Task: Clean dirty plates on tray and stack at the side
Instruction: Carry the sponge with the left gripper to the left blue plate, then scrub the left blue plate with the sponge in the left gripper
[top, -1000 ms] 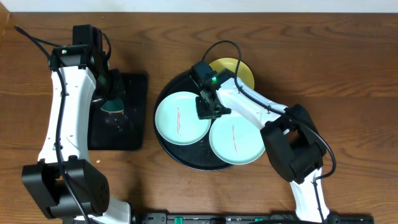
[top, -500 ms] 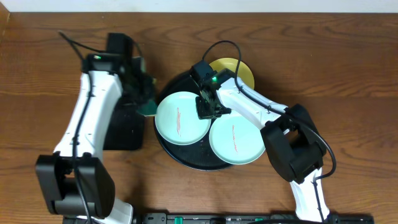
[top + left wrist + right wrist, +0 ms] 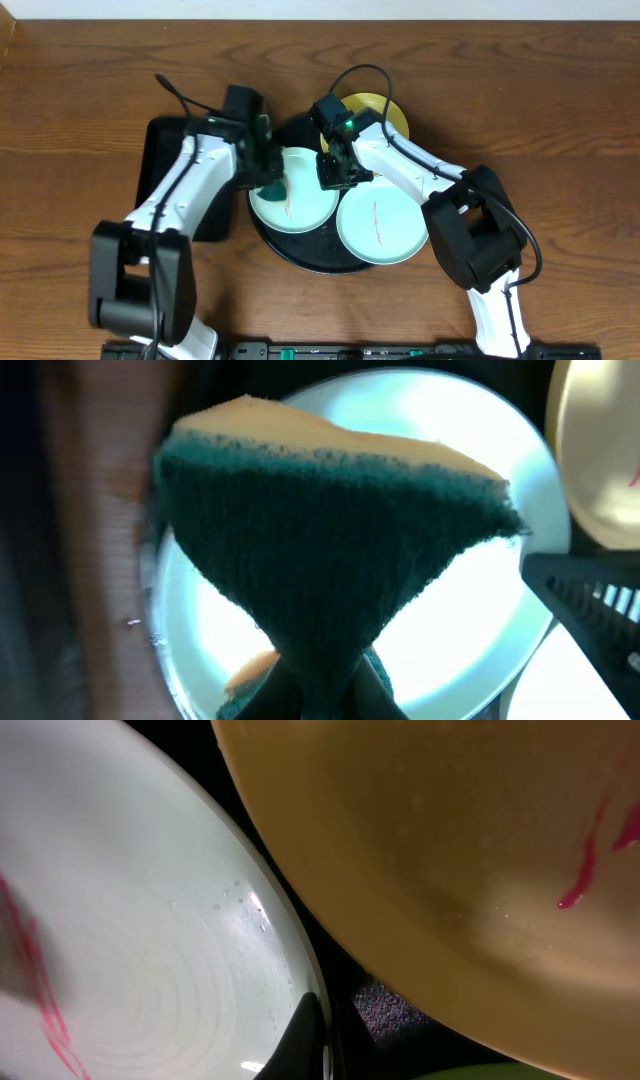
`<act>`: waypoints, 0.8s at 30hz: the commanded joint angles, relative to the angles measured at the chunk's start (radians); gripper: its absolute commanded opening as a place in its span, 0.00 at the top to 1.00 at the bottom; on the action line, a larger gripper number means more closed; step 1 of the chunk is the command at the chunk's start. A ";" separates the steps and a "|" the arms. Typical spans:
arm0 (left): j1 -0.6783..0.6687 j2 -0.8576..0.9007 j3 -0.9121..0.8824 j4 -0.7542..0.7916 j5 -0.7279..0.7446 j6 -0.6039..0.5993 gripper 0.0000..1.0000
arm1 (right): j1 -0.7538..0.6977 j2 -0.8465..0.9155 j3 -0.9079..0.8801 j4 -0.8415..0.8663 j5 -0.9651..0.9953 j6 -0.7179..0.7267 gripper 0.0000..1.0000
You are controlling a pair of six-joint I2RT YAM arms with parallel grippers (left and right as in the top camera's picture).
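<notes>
Three plates lie on the round black tray [image 3: 292, 255]: a turquoise plate [image 3: 300, 205] at the left, a second turquoise plate [image 3: 380, 228] at the front right, and a yellow plate [image 3: 388, 115] at the back. Each shows thin red marks. My left gripper [image 3: 268, 180] is shut on a green sponge [image 3: 330, 550] with a yellow back, held over the left turquoise plate [image 3: 470, 630]. My right gripper [image 3: 336, 172] pinches that plate's right rim [image 3: 150, 970], shown in the right wrist view [image 3: 325, 1040]. The yellow plate [image 3: 450, 840] overlaps just beyond.
A rectangular black tray [image 3: 165, 165] lies to the left of the round tray, partly under my left arm. Bare wooden table [image 3: 560, 120] stretches to the right and front. The two arms are close together over the left plate.
My left arm has swung right from the rectangular tray, carrying the sponge over the left turquoise plate. The right gripper has stayed on the plate's rim.
</notes>
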 commanded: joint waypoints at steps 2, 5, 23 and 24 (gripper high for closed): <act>-0.043 0.076 -0.014 0.019 -0.029 -0.081 0.93 | 0.009 0.019 -0.002 0.005 -0.031 -0.019 0.99; -0.049 0.117 -0.014 0.014 -0.032 -0.091 0.93 | 0.010 0.019 -0.002 0.002 -0.031 -0.026 0.99; -0.047 0.134 -0.005 -0.045 -0.005 0.010 0.93 | 0.010 0.019 -0.002 0.003 -0.031 -0.026 0.98; -0.047 0.134 -0.005 -0.031 -0.092 -0.024 0.93 | 0.010 0.019 -0.002 0.003 -0.031 -0.026 0.98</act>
